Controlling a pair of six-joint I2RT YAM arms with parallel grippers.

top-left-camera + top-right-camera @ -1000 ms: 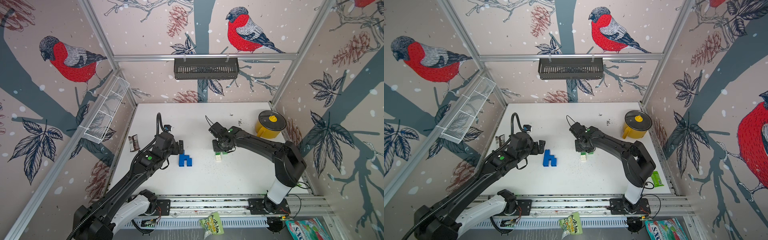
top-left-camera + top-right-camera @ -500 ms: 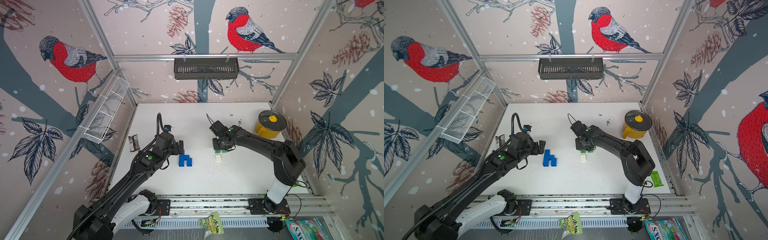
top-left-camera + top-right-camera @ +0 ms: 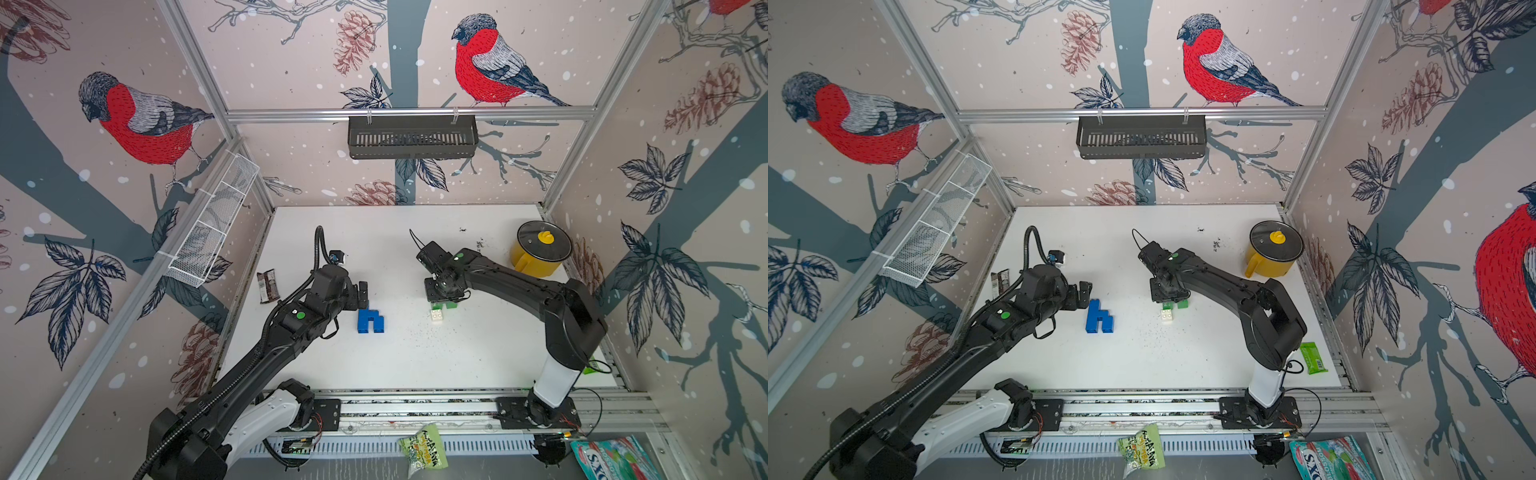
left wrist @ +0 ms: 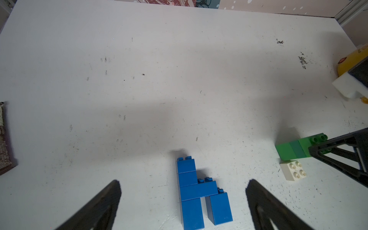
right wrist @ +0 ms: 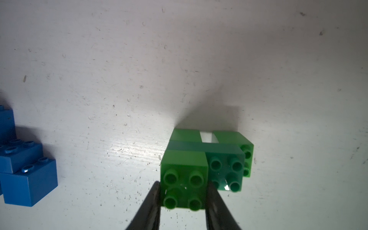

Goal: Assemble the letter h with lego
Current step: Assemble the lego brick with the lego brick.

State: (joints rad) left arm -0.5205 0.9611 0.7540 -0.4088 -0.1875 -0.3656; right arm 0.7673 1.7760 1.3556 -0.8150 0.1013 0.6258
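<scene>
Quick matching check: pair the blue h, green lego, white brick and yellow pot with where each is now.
1. blue h
2. green lego
3. white brick
4. yellow pot

A. loose on the table beside the green lego
B. near the table's far right corner
C. clamped between the right gripper fingers
D. flat on the table by the open left gripper

Pairs: 1-D, 2-C, 3-A, 4-B.
</scene>
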